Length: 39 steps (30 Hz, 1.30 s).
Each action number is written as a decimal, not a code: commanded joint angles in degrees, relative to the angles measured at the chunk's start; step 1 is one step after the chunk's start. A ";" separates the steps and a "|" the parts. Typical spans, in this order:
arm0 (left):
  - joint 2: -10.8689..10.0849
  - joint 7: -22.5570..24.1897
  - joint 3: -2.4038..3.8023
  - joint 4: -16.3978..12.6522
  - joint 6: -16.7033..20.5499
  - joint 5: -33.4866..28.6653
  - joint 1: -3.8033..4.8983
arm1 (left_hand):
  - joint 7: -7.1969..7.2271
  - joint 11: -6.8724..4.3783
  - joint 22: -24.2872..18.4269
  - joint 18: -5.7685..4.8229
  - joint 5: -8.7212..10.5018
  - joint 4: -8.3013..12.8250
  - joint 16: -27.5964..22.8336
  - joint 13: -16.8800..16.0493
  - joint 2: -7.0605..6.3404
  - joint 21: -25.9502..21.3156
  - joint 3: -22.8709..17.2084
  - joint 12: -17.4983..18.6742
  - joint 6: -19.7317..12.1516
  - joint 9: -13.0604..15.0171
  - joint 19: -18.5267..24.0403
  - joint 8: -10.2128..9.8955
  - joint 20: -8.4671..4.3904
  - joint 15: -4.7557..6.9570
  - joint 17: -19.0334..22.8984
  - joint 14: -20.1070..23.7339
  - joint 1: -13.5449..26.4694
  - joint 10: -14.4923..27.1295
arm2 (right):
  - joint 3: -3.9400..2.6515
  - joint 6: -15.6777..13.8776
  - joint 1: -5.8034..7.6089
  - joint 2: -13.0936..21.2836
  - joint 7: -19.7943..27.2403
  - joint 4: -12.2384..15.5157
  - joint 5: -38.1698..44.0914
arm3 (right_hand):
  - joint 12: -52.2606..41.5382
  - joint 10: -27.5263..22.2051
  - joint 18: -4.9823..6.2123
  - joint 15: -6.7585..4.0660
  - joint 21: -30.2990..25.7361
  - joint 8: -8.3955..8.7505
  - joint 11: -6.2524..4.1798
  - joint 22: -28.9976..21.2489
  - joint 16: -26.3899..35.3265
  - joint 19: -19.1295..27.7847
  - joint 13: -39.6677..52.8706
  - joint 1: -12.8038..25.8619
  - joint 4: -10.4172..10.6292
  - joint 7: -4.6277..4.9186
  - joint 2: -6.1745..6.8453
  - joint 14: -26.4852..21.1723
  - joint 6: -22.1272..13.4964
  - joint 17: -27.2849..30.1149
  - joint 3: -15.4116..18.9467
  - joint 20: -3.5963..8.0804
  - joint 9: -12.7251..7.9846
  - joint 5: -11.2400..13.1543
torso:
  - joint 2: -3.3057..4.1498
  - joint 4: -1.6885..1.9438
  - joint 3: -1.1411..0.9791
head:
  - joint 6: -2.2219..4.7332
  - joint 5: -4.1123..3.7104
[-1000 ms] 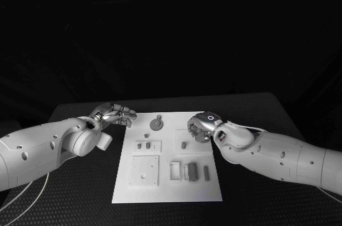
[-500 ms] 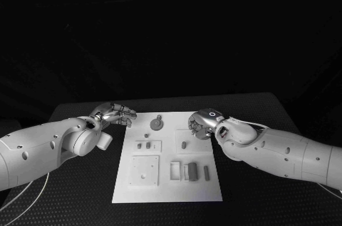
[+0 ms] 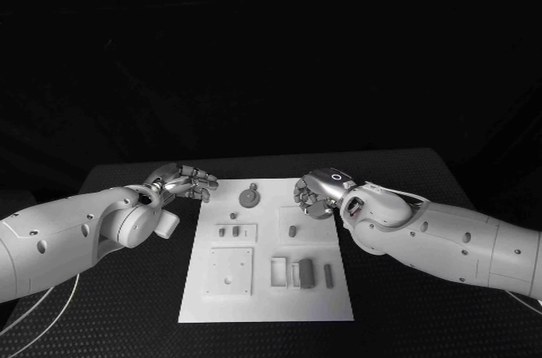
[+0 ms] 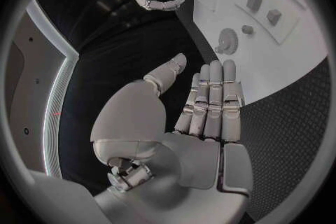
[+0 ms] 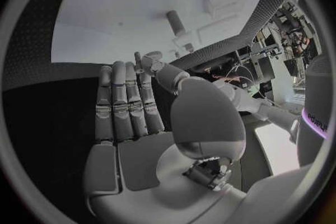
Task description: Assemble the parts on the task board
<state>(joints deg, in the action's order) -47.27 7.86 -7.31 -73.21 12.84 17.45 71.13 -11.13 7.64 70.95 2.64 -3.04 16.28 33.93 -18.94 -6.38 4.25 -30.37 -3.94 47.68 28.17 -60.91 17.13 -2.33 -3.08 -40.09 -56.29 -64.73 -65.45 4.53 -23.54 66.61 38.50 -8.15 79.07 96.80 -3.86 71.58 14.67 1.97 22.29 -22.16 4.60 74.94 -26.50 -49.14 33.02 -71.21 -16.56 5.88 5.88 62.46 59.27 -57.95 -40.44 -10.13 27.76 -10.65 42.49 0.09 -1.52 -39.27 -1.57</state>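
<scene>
Centrally on the black table [image 3: 135,295] lies the white task board [image 3: 265,307], grey parts [image 3: 305,272] resting on it. Both the left hand [image 3: 181,179] and right hand [image 3: 319,192] hover at its far corners, the left empty, the right pinching a small thin part.

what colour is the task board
White, a plain flat task board on the black table; it shows best in the head view.

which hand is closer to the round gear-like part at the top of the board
Left. The left hand hangs just off the task board edge beside the round part; the right hand is slightly farther, over the board's other side.
</scene>
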 commanded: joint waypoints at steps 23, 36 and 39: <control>0.83 0.81 0.05 2.42 0.86 0.23 0.72 | 0.07 -0.21 -0.11 0.80 -0.28 0.04 -0.34 0.05 -0.15 -0.32 0.08 -0.09 -0.45 -0.06 -0.17 -0.20 0.04 -0.32 -0.15 -0.15 -0.35 0.38 | 1.39 -1.54 -2.79 -9.39 3.91 3.46 0.35 | -0.10 0.74 0.33 -0.08 0.11 0.13 -0.50 1.17 -0.09 -0.26 -0.06 0.02 -0.03 0.03 -0.55 0.38 0.12 0.22 -0.27 0.09 0.11 -0.26 | -0.07 0.12 0.16 | -1.04 7.81; 1.13 0.77 0.05 2.67 0.94 0.23 1.03 | 0.06 -0.20 -0.13 0.79 -0.27 0.02 -0.39 0.05 -0.20 -0.33 0.07 -0.10 -0.47 -0.05 -0.17 -0.17 0.06 -0.33 -0.19 -0.16 -0.40 0.40 | 2.61 -0.86 -4.89 -12.17 3.95 2.31 2.82 | -0.11 0.79 0.33 -0.09 0.12 0.16 -0.52 1.19 -0.11 -0.29 -0.09 -0.02 -0.09 0.02 -0.54 0.45 0.15 0.25 -0.26 0.12 0.15 -0.25 | 0.02 0.07 0.06 | -1.98 10.12; 1.24 0.74 0.05 2.71 0.89 0.23 1.04 | 0.05 -0.20 -0.13 0.79 -0.27 0.02 -0.39 0.05 -0.20 -0.33 0.07 -0.11 -0.48 -0.05 -0.17 -0.17 0.06 -0.33 -0.20 -0.16 -0.40 0.40 | 3.02 -0.76 -5.28 -12.77 4.05 1.69 2.96 | -0.11 0.80 0.33 -0.10 0.13 0.16 -0.52 1.19 -0.11 -0.30 -0.10 -0.02 -0.09 0.02 -0.54 0.46 0.15 0.25 -0.25 0.13 0.16 -0.25 | -0.01 0.04 0.03 | -2.01 10.24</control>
<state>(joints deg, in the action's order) -46.22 7.98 -7.31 -70.43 13.52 17.51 72.06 -11.13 7.46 70.91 2.66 -3.04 16.28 33.88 -18.95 -6.38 4.25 -30.37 -3.94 47.68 28.18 -60.82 17.13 -2.24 -3.08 -40.19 -56.29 -64.73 -65.30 7.41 -24.95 61.54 25.89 -4.75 81.02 98.15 -3.76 71.58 14.67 1.98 22.29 -22.16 4.59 74.94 -26.50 -49.14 32.90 -71.20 -16.59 5.89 5.89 62.46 59.26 -57.78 -40.40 -10.13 27.86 -10.72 42.47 0.17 -1.41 -41.23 8.51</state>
